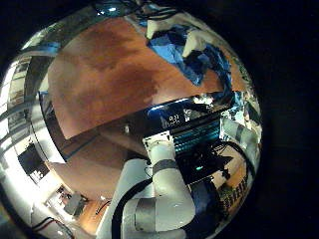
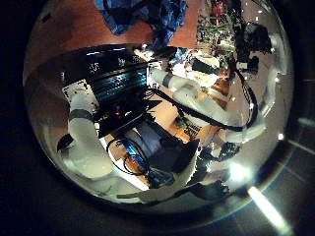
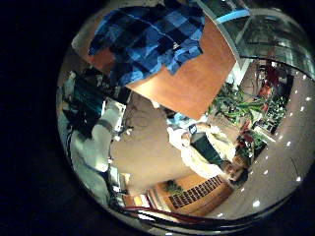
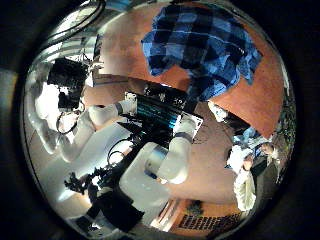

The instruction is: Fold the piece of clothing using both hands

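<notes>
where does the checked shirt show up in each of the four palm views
Left little finger side: checked shirt on the table, a hand upon it.
Left thumb side: shirt at the picture's rim.
Right little finger side: shirt on the table.
Right thumb side: shirt on the table.
Shared landmark: the table.

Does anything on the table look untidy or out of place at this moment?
The shirt lies rumpled on the table, bunched with uneven edges, not spread flat. That fits a garment not yet folded. Nothing looks spilled or damaged. Fingers of the left hand show clearly.
</notes>
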`<state>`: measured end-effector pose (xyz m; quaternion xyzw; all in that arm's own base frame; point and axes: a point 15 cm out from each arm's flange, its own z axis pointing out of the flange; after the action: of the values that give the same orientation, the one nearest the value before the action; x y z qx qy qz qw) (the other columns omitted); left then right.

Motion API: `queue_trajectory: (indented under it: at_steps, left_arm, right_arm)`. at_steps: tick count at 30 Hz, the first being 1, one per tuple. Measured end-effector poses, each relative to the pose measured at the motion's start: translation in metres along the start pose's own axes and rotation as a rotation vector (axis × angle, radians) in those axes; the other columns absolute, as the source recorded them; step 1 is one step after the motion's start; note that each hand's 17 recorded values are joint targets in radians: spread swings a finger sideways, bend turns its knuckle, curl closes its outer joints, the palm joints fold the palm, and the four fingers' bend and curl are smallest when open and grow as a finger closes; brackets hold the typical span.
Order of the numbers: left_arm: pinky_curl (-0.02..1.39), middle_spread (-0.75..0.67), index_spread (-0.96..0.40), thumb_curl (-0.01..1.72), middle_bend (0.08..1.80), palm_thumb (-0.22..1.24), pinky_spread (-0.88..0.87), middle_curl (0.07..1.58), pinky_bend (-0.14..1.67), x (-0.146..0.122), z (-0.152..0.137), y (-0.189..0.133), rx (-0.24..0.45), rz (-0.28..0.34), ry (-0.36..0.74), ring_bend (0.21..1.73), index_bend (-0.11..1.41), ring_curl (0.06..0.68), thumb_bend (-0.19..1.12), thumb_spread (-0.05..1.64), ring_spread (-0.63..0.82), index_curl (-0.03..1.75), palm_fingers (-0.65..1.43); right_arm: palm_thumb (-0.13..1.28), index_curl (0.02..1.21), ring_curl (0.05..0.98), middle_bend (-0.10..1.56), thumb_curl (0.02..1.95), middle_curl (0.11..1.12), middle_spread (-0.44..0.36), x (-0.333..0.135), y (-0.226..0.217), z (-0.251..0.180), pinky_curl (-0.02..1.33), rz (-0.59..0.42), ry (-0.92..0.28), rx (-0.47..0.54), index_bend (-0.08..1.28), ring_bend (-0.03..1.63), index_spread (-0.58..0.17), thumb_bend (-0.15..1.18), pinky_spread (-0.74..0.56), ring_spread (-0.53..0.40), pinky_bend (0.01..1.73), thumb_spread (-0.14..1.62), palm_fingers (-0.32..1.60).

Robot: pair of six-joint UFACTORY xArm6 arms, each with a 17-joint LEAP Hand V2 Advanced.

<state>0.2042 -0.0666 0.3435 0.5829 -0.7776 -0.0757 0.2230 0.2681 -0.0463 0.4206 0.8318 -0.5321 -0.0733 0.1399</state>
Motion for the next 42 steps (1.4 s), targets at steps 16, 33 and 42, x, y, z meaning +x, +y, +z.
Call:
queue_trajectory:
  at_steps: [16,33,42]
  left_arm:
    - [0.31,0.23,-0.11,0.16,0.18,0.0,0.48,0.32,0.29,0.001,0.016,-0.021,-0.031,0.01,-0.045,0.57,0.18,0.195,-0.02,1.04,0.44,0.34,0.14]
    - [0.33,0.25,-0.09,0.25,0.18,0.12,0.5,0.3,0.34,0.026,0.074,-0.109,0.147,0.209,-0.221,0.61,0.14,0.208,-0.02,1.08,0.45,0.31,0.03]
    - [0.33,0.32,-0.06,0.27,0.18,0.09,0.51,0.3,0.38,0.034,0.122,-0.132,0.1,0.264,-0.288,0.63,0.15,0.211,-0.03,1.0,0.48,0.29,-0.02]
  right_arm:
    - [-0.02,0.26,0.233,0.24,0.2,0.35,0.026,0.011,-0.013,0.019,0.28,-0.005,-0.004,-0.034,0.15,0.48,-0.366,-0.03,0.34,0.16,0.45,1.09,0.12]
    - [-0.02,0.26,0.238,0.23,0.19,0.35,0.035,-0.005,-0.034,0.035,0.29,0.061,-0.109,-0.063,0.15,0.46,-0.357,-0.03,0.34,0.177,0.43,1.12,0.13]
    - [-0.02,0.26,0.237,0.23,0.19,0.35,0.035,-0.013,-0.037,0.035,0.29,0.066,-0.144,-0.054,0.15,0.45,-0.353,-0.03,0.35,0.178,0.43,1.13,0.13]
